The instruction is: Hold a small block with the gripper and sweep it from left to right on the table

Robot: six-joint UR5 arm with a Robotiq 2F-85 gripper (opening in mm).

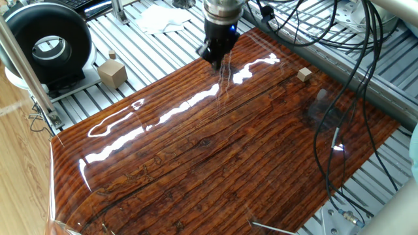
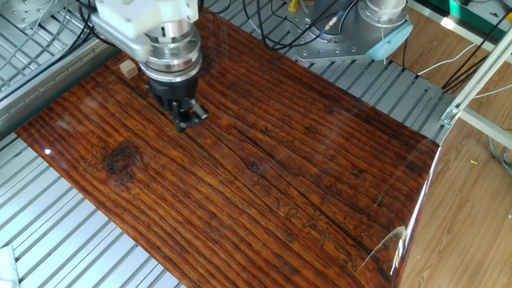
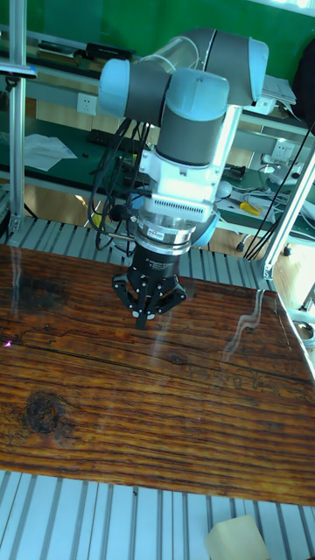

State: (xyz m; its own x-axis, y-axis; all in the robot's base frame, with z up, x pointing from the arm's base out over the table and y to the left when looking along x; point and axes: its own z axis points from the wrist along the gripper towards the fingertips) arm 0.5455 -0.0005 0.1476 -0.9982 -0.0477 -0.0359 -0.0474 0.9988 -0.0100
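The small block (image 1: 304, 74) is a tiny pale tan cube lying by itself near the far right edge of the glossy reddish-brown table (image 1: 215, 150). In the other fixed view the small block (image 2: 126, 70) lies just left of the arm's wrist. The black gripper (image 1: 214, 59) hangs over the table's far edge, well to the left of the block and apart from it. Its fingertips (image 2: 189, 121) are pressed together with nothing between them, well above the table (image 2: 264, 176). In the tall view the gripper (image 3: 142, 320) points straight down and the block is out of view.
A larger tan cube with a separate tiny cube behind it sits on the slatted aluminium frame (image 1: 150, 49) beside a black ring-shaped device (image 1: 46, 40). A white cloth (image 1: 160, 18) lies behind the gripper. Black cables (image 1: 339, 98) hang over the table's right side.
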